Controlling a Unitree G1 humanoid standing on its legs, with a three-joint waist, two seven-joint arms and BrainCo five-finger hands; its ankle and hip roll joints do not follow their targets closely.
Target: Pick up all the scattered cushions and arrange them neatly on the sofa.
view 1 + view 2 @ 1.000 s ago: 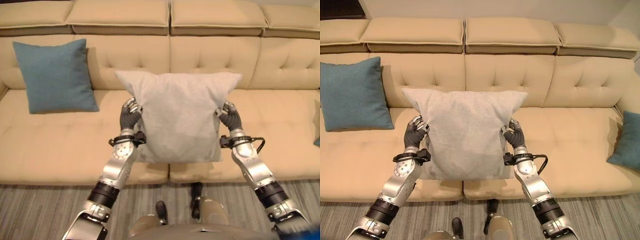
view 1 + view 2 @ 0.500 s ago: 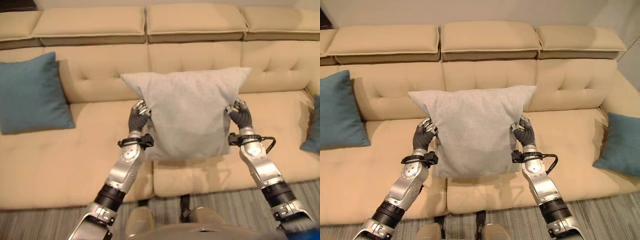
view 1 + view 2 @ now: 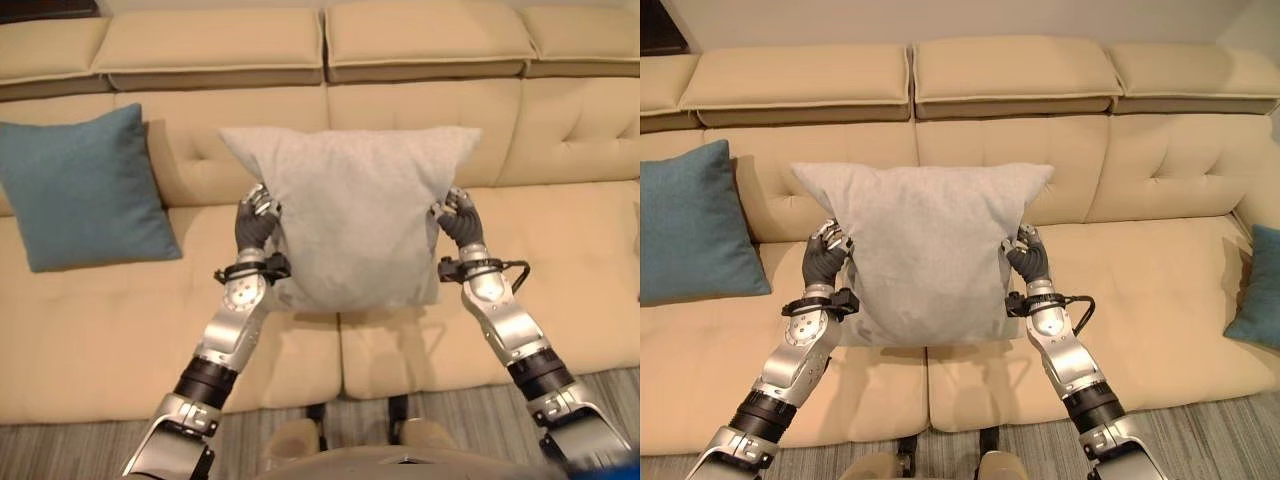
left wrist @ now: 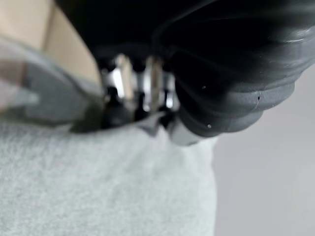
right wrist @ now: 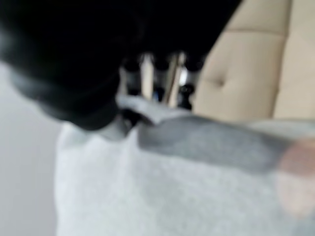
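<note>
- Left eye view: a large light grey square fabric cushion [image 3: 355, 220] is held upright in the air in front of the backrest of a long beige tufted sofa [image 3: 560, 260], above the seam between two seat pads.
- The left hand [image 3: 255, 222] is clamped on the cushion's left edge and the right hand [image 3: 456, 217] on its right edge; in each wrist view the fingers are seen curled into the grey cloth, so both hands are gripping it.
- A teal square fabric cushion [image 3: 85, 190] is already leaned against the backrest at the sofa's left end, well apart from the grey one.
- In the right eye view, another teal cushion [image 3: 1258, 290] is seen at the sofa's right end, partly cut off by the frame edge, so how neatly it sits cannot be told.
- The step in hand is judged to be the carrying and placing of the grey cushion; it is not yet resting on the seat or against the backrest.
- The next move is judged to call for the cushion to be brought forward and lowered until its bottom edge meets the seat and its back leans on the backrest, kept upright and level.
- Both grips should then be released together, so that the soft cushion is not tipped or slumped to one side.
</note>
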